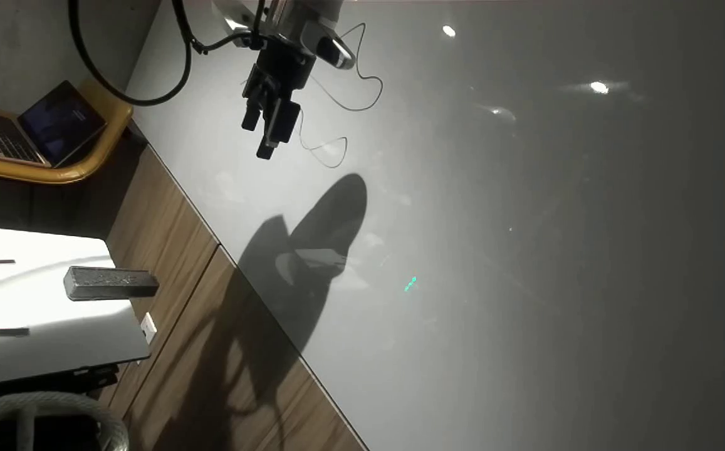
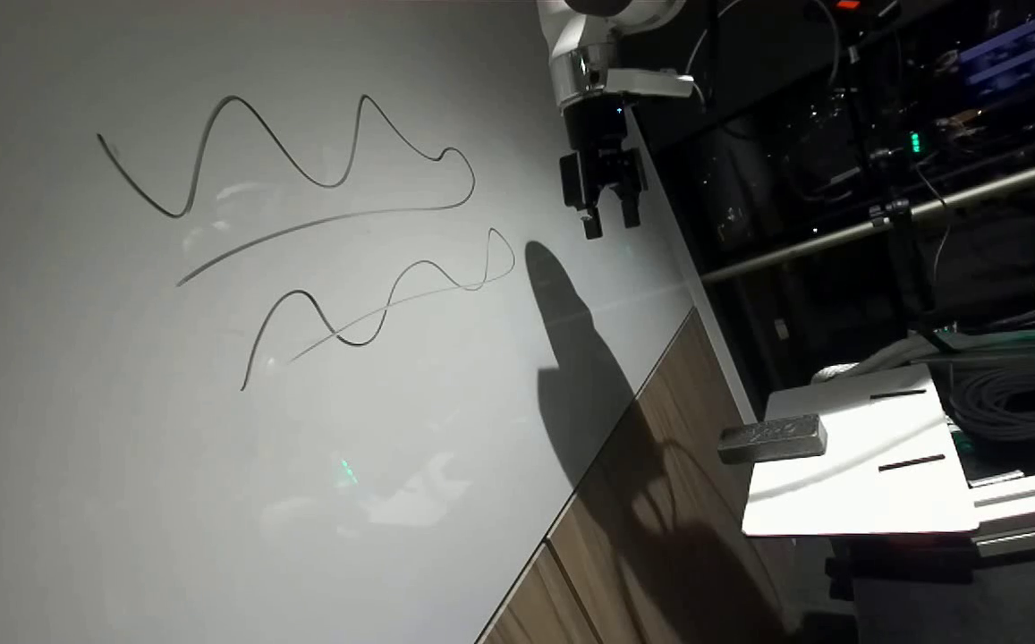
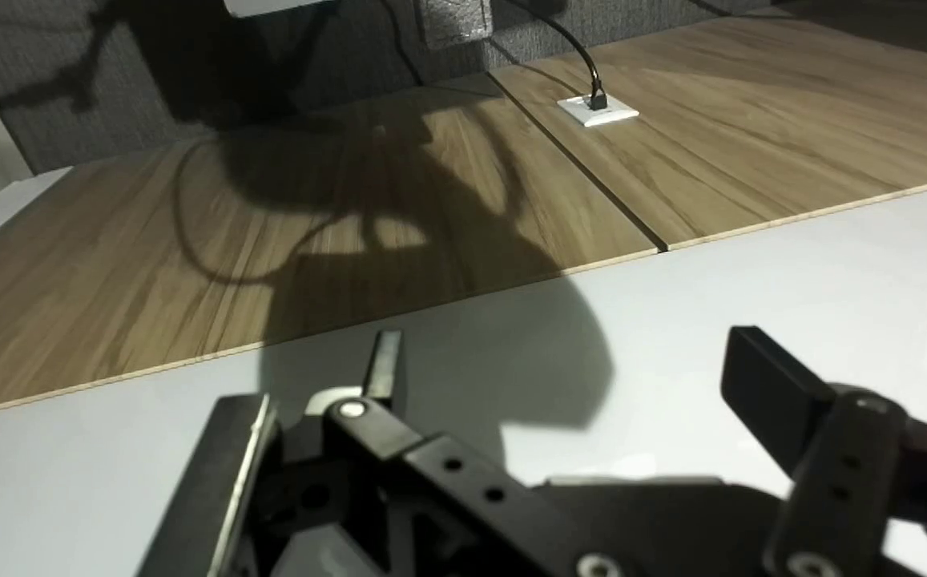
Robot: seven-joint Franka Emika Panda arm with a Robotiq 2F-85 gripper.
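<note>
The gripper [image 2: 612, 219] is hanging in front of the whiteboard [image 2: 168, 519], its two fingers [image 3: 775, 393] standing wide apart and gripping nothing, with the whiteboard's glossy surface showing between them in the wrist view. Wavy dark marker lines [image 2: 329, 186] are running across the whiteboard near the gripper, their looped ends lying just to its left in an exterior view. Well below the gripper in both exterior views, a dark grey rectangular block [image 2: 774, 439] is sitting at the edge of a white tabletop [image 2: 857, 501], its outline reaching past that edge toward the wood panel [image 3: 751, 144].
</note>
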